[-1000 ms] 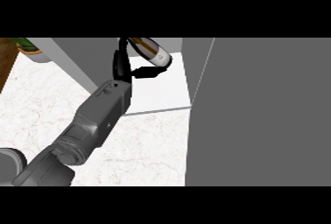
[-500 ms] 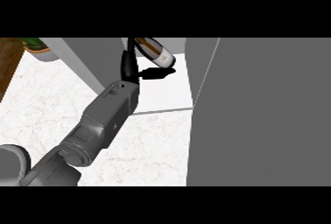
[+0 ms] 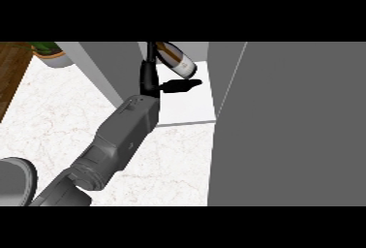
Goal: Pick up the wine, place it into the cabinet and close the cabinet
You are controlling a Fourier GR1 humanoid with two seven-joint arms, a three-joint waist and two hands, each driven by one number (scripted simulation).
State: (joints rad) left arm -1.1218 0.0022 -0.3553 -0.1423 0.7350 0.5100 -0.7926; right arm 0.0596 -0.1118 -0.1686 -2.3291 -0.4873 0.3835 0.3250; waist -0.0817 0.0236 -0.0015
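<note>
We observed one hand [image 3: 151,77] extended from a grey forearm [image 3: 118,140] into the open cabinet [image 3: 187,104], its fingers and thumb open beside the wine bottle [image 3: 175,58]. The bottle lay tilted above the cabinet's pale floor, near the view's upper edge. We could not tell which arm it was. The grey cabinet door [image 3: 293,121] filled the right side. A potted plant [image 3: 52,52] stood at upper left, beside the marble counter [image 3: 50,116].

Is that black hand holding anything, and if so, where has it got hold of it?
No: the left hand is open beside the wine bottle; the bottle lies tilted inside the open cabinet.
</note>
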